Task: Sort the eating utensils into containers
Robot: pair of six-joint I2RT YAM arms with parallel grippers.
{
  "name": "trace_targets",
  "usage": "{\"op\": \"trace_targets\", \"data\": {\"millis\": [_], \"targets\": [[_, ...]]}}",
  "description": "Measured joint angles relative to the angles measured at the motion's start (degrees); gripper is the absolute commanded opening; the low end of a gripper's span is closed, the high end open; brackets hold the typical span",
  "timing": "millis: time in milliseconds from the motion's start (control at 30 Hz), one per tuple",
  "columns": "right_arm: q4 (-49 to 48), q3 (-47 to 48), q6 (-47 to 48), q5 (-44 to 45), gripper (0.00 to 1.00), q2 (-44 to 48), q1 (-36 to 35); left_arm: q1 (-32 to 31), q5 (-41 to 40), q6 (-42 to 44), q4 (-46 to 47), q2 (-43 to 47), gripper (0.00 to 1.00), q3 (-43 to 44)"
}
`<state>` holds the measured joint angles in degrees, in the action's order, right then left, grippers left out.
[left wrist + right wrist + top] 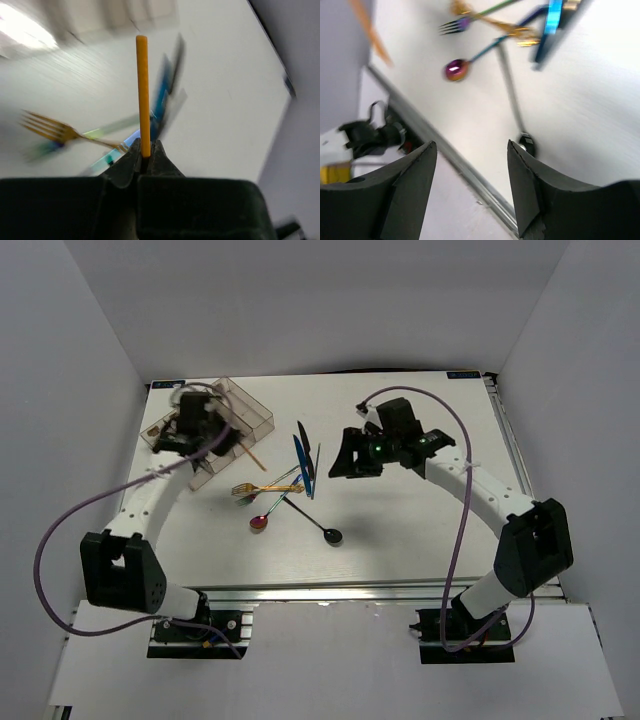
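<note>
- White tabletop (420,520), enclosed by plain white walls (320,300).
- Left gripper (145,155) clamped on a tan chopstick (143,95), by the clear organiser tray (250,408).
- Right gripper (472,165) with fingers apart; gold fork (250,489) lies between the grippers.

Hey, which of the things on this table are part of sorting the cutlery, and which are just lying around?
Part of the job:
organiser tray
wooden chopstick, pinched in the left hand
gold fork
blue knife
iridescent spoon
black spoon

Just there:
purple cables
metal rail at the near edge
</note>
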<state>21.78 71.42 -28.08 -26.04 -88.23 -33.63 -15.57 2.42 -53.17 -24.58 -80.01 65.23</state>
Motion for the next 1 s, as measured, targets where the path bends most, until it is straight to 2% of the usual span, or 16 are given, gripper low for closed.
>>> {"op": "trace_targets", "data": {"millis": [133,233,367,500,600,633,733,767,867,1000], "targets": [[6.21,1.66,1.64,5.62,0.65,0.28,2.32,18.10,-6.19,6.49,-11.04,-7.02,0.00,11.80],[9.31,0.85,3.08,7.82,0.66,1.66,2.12,25.79,-10.10,9.75,-16.79,-14.32,0.00,19.21],[12.28,-0.17,4.72,8.57,0.67,4.85,1.95,29.51,-12.61,11.91,-22.14,-23.50,0.00,25.75],[13.35,-0.17,6.14,8.83,0.67,6.93,1.95,29.68,-13.25,12.90,-25.46,-31.74,0.04,32.39],[14.32,-0.17,6.95,8.92,0.67,7.26,1.95,29.64,-13.40,13.18,-26.53,-35.26,0.24,35.34],[14.56,-0.17,7.17,9.01,0.68,7.23,1.95,29.59,-13.46,13.29,-26.73,-35.76,0.37,35.56],[15.17,-0.13,7.65,9.05,0.69,7.17,1.95,29.53,-13.99,13.31,-27.98,-35.93,0.51,35.67],[15.45,0.00,7.72,9.07,0.69,6.99,1.95,29.53,-14.16,13.29,-28.17,-35.87,0.59,35.76],[15.78,1.03,7.80,9.29,0.70,5.49,1.95,29.55,-14.51,13.40,-28.83,-35.82,0.72,35.76],[16.02,4.04,7.65,10.10,0.73,1.18,1.62,29.55,-14.40,13.35,-29.51,-35.36,0.82,35.78]]}}
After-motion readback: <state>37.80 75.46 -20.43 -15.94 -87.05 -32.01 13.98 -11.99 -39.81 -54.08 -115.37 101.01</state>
